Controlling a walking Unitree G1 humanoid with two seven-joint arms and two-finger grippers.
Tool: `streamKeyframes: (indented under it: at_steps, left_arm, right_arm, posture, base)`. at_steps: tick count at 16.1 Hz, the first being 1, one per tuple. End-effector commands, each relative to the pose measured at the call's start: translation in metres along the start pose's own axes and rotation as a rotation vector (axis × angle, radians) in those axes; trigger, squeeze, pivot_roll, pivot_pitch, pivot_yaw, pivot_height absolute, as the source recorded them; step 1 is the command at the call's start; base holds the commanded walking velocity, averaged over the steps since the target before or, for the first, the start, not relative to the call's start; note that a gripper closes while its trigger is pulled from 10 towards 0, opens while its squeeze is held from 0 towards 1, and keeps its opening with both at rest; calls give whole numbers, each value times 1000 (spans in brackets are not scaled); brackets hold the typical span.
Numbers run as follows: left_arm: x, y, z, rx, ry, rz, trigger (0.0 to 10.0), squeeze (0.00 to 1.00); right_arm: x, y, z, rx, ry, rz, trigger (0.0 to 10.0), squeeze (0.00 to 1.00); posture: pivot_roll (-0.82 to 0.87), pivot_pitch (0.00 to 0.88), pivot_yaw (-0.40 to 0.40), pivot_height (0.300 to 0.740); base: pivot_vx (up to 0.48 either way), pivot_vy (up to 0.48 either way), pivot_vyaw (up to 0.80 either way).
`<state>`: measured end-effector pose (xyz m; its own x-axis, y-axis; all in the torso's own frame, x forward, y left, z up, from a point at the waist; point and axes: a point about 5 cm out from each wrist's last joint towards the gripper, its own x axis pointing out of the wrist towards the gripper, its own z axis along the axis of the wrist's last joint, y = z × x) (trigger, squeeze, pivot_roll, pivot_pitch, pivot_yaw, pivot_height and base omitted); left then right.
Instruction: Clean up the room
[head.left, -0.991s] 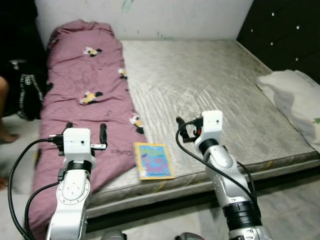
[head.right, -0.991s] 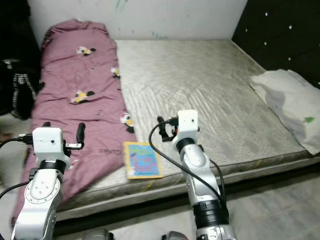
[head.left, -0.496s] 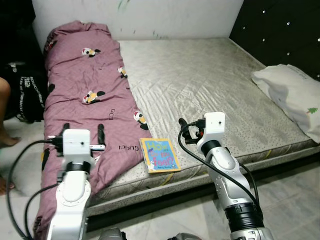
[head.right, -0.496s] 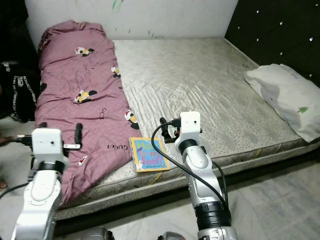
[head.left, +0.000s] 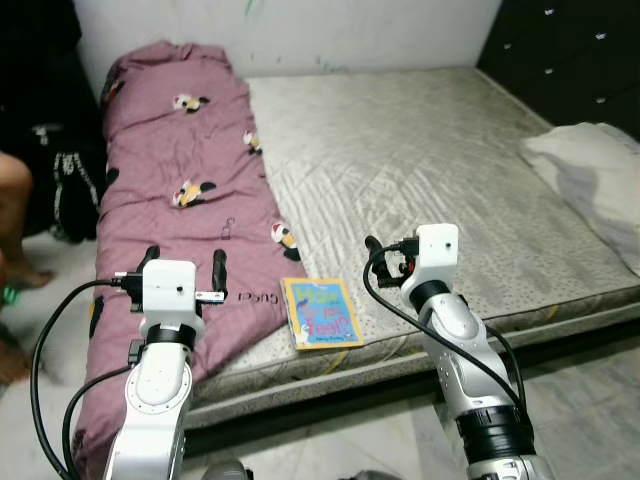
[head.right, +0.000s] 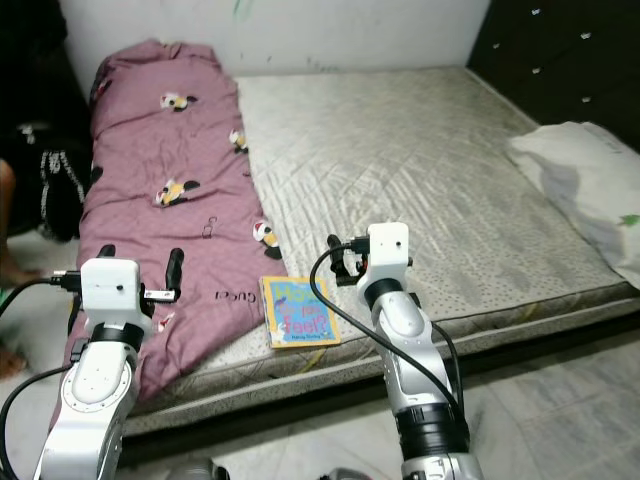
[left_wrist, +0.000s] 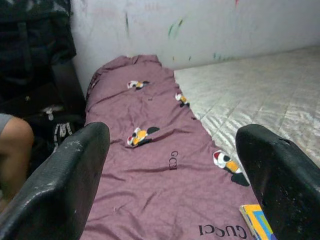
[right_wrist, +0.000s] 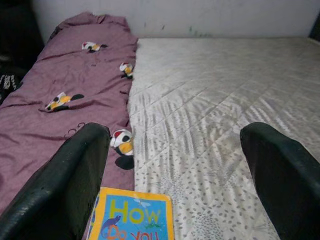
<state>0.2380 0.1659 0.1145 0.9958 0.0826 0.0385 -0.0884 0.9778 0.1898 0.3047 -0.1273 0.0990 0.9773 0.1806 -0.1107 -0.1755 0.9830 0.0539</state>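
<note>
A yellow and blue children's book (head.left: 322, 312) lies flat on the grey mattress (head.left: 430, 160), near its front edge. A purple blanket (head.left: 185, 190) with cartoon prints runs along the left side of the bed and hangs over the edge. My left gripper (head.left: 185, 262) is raised above the blanket's near end, open and empty. My right gripper (head.left: 395, 255) hovers just right of the book, open and empty too. The book's top edge (right_wrist: 132, 220) shows low between the right fingers.
A white pillow (head.left: 590, 180) lies at the bed's right side by the dark headboard (head.left: 570, 60). A person's leg (head.left: 15, 200) and a black bag (head.left: 65, 180) are on the left beside the bed. Tiled floor (head.left: 580, 400) runs along the bed's front.
The whole picture has shifted, so the camera has moved. Both arms keep the same raised pose, and the book, blanket and pillow lie where they were.
</note>
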Motion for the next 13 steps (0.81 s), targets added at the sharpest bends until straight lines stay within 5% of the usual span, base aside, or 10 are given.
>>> streamKeyframes:
  at_steps: [1,13]
  left_arm:
    - [0,0,4,-6,-19,-9,10000,0]
    - [-1,-1,3,-1,-15,-19,10000,0]
  right_arm:
    - [1,-2,4,-1,-19,-8,10000,0]
    - [0,-2,3,-5,-14,-6,10000,0]
  posture:
    - [30,0,-68,740]
    - [32,0,-69,740]
  base:
    - [0,0,0]
    - [271,0,0]
